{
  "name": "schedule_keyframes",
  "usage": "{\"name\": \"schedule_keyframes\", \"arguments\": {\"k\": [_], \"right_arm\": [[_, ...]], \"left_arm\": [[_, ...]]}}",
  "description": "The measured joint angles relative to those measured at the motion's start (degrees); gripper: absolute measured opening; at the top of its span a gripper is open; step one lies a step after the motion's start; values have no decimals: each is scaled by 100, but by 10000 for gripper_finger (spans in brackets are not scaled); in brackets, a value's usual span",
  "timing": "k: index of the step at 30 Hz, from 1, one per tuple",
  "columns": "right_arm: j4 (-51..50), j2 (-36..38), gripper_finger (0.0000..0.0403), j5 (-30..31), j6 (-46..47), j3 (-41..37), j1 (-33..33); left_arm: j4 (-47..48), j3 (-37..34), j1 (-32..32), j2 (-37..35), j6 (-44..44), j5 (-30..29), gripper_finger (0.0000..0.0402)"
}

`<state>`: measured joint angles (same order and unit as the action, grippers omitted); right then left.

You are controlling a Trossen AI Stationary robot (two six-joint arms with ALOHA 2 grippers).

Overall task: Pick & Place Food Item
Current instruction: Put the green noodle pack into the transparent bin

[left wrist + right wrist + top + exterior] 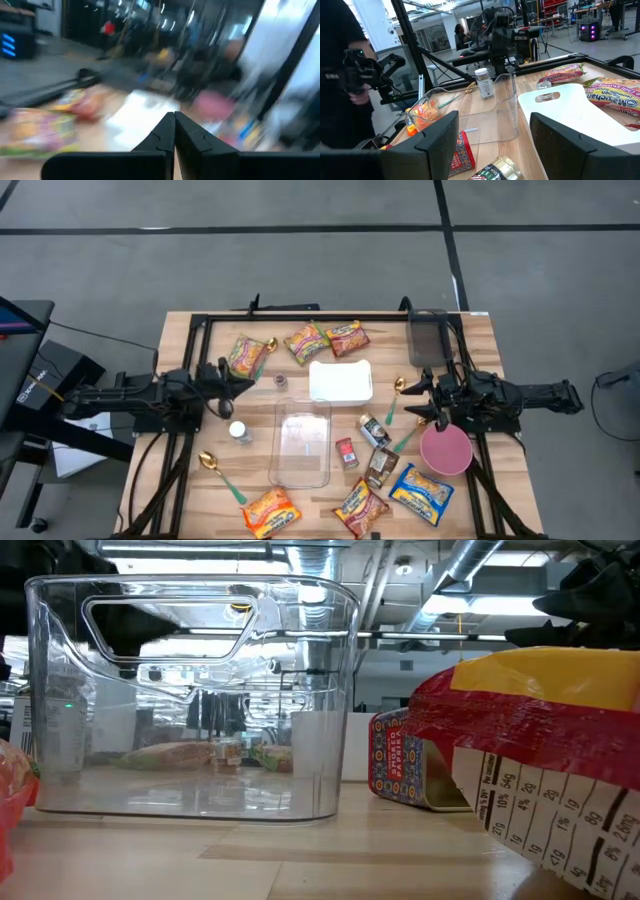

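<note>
Several food packets lie around a clear plastic container (302, 440) at the table's middle: noodle packets at the far side (325, 340) and at the near side (362, 508), and a small red packet (346, 452) beside the container. My left gripper (248, 383) (174, 131) hovers shut over the table's left side, holding nothing. My right gripper (414, 397) (492, 140) hovers open over the right side, pointing level toward the container (485, 112), with nothing between its fingers. In the low view the container (190, 700) stands on the wood beside a red packet (405, 775).
A white box stands beyond the container. A pink bowl (445, 448) sits at the right, and a small jar (240, 432) stands at the left. Green-handled spoons (220, 476) lie about. A black frame (330, 312) edges the table. A person stands beyond the table (340, 75).
</note>
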<state>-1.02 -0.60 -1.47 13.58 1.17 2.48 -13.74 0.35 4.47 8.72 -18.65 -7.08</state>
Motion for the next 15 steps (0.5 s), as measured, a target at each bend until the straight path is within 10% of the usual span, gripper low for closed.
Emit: {"name": "schedule_keyframes", "arguments": {"k": [15], "right_arm": [[9, 2, 240, 0, 0, 0, 0]], "left_arm": [[-3927, 1, 7, 798, -2489, 352, 0]]}}
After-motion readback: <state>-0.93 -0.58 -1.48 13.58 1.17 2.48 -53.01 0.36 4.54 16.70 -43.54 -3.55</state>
